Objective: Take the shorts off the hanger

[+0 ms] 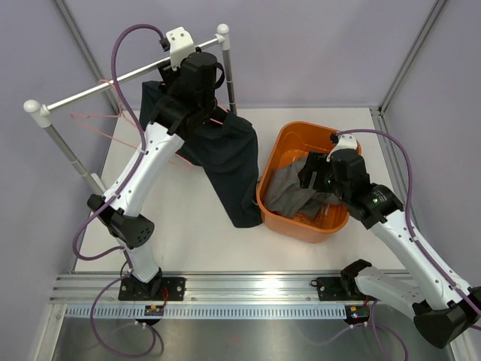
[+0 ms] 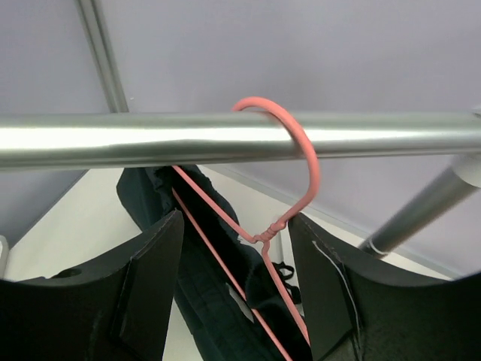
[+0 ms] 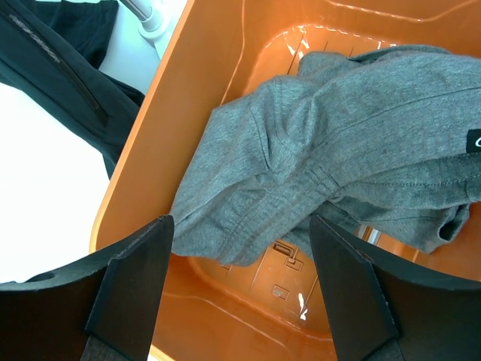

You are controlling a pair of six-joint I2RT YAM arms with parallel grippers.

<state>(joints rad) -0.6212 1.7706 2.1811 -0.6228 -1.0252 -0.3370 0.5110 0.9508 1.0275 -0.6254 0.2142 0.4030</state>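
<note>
The dark navy shorts point(image 1: 229, 162) hang from a pink wire hanger point(image 2: 302, 154) hooked over the metal rail point(image 2: 150, 139), and their lower end trails onto the table. My left gripper point(image 2: 234, 226) is up at the rail, open. The hanger's twisted neck stands between its fingers, close to the right one, with the navy cloth point(image 2: 207, 301) below. The grey shorts point(image 1: 289, 192) lie crumpled in the orange bin point(image 1: 297, 226). My right gripper point(image 3: 240, 226) hovers open over the grey shorts point(image 3: 331, 143), holding nothing.
The rail rests on two posts, one at the far left point(image 1: 36, 111) and one at the back point(image 1: 223, 34). A bare pink hanger point(image 1: 98, 124) hangs on the rail's left part. The navy shorts' hem lies against the bin's left wall. Purple walls enclose the table.
</note>
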